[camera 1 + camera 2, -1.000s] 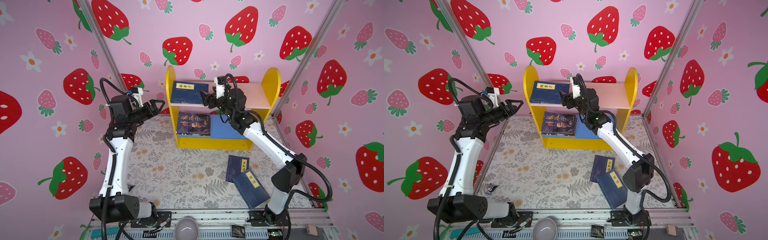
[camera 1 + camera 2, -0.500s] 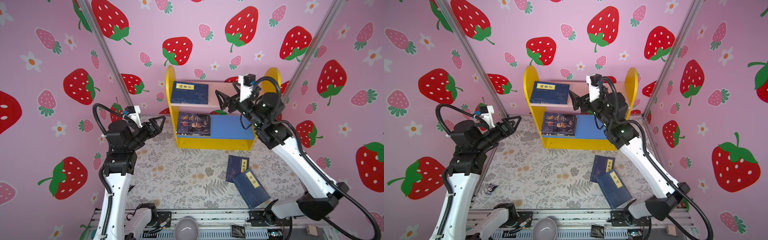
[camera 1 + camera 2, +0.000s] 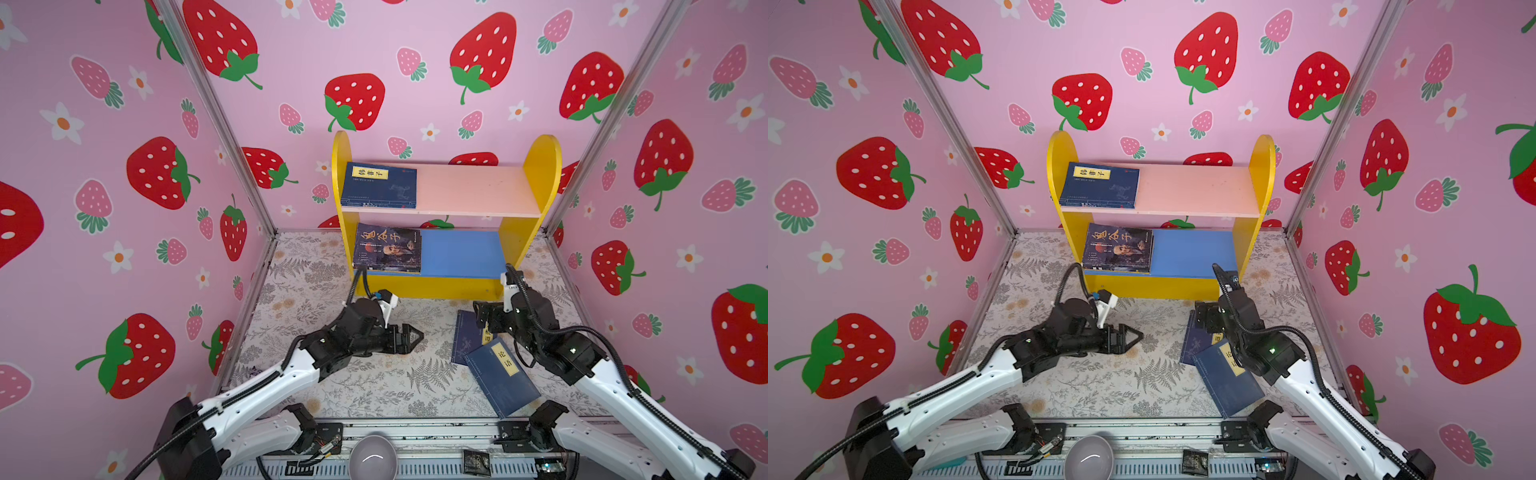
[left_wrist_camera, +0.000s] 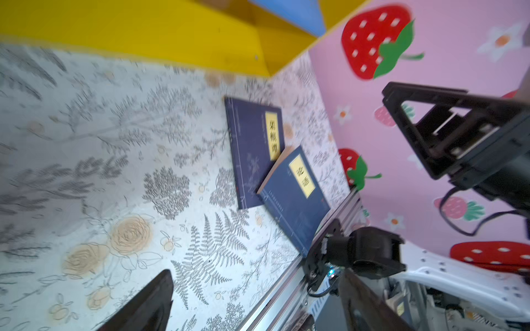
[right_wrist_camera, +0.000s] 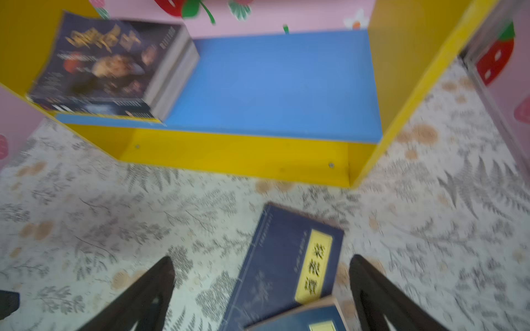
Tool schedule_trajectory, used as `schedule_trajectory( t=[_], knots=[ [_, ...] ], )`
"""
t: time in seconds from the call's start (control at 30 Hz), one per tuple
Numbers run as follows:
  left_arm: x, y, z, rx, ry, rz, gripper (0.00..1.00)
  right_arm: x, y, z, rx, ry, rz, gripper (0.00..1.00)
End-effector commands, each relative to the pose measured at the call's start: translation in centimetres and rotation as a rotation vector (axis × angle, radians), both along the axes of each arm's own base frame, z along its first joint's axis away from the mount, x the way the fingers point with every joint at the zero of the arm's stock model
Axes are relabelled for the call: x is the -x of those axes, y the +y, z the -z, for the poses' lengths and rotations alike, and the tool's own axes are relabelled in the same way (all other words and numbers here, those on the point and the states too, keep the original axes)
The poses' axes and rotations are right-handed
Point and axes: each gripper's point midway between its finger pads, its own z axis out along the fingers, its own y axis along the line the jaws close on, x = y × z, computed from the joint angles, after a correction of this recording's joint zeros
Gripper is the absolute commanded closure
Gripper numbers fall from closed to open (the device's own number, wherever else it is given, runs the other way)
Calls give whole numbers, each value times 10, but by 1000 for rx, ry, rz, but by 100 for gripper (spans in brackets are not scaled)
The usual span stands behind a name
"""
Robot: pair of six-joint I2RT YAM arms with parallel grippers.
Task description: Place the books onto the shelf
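Both arms have dropped since a second ago. The right end effector (image 3: 478, 318), then up at the pink upper board of the shelf (image 3: 540, 174), now hangs low in front of the shelf's right end. The left end effector (image 3: 415, 336), then raised beside the shelf's left panel, now sits low over the tabletop (image 3: 316, 299) in front of the shelf's middle. None of the books has shifted.

The left fingers (image 4: 155, 301) stand spread with nothing between them. The right fingers (image 5: 149, 295) are also spread and empty, with the far book (image 5: 286, 263) showing below the gap; the blurred wrist view does not settle whether they touch it.

A top book (image 3: 380, 187), navy with a yellow label, lies flat at the left end of the shelf's upper board. A stack (image 3: 388, 249) topped by a dark portrait cover lies at the left end of the blue lower board. Two navy books lie on the tabletop in front of the shelf's right half. The far book is closer to the shelf. The near book (image 3: 503, 378) is farther from it, skewed, with its corner overlapping the far book's edge.
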Motion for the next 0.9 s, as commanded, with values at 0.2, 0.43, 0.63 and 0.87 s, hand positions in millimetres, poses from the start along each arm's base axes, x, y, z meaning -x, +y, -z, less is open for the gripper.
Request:
schedule_trajectory(
  t=[0.2,0.43,0.63,0.87],
  knots=[
    [17,-111,56,53,129,43,9,14,-59,80,16,181,262,3],
    [20,-153,79,93,242,25,10,0,-62,101,-122,192,284,4],
    [48,-198,108,119,358,48,14,2,-58,120,-223,218,262,15],
    [47,-214,124,147,413,13,18,26,-55,175,-315,309,290,45]
  ],
)
